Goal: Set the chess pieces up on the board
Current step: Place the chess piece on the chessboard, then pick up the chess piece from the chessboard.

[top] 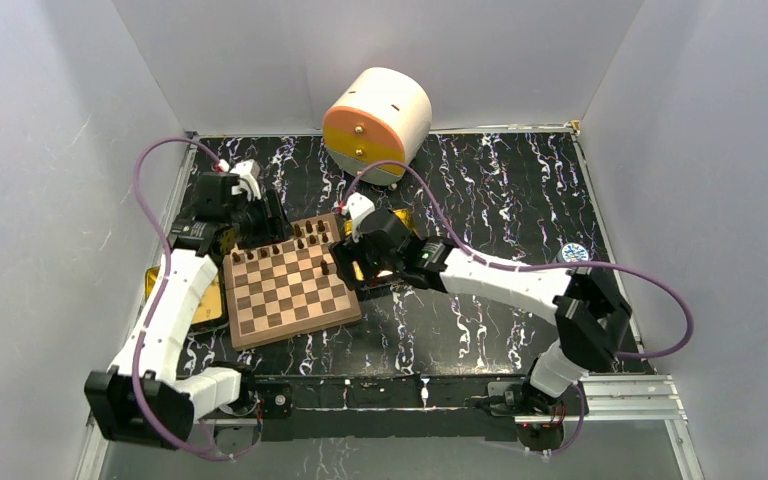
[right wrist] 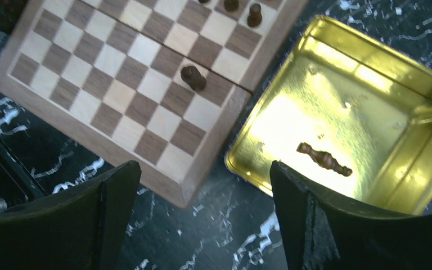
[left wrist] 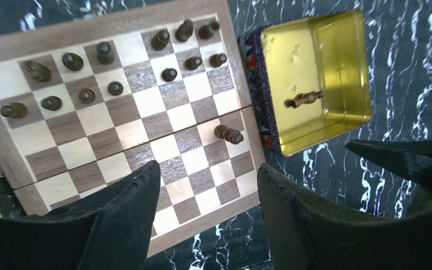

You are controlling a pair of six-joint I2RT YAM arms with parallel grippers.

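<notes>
The black marbled tabletop [top: 500,330] carries the wooden board [top: 285,285], with a gold tin [right wrist: 326,112] just beside its right edge. The left hand [left wrist: 208,174] hovers over the board's far-left corner and the right hand [right wrist: 202,169] over the tin-side edge. Both have jaws spread and hold nothing. Dark chess pieces [left wrist: 115,88] line the far two rows. A lone piece [left wrist: 228,134] stands near the tin, and another piece [right wrist: 324,159] lies inside it.

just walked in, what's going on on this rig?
Two arms are clearing a chessboard. Two rows of dark chess pieces stand at its far edge; a lone piece stands near the gold tin side. A loose piece lies flat in the tin. The left gripper and right gripper hover above, open and empty.
</notes>
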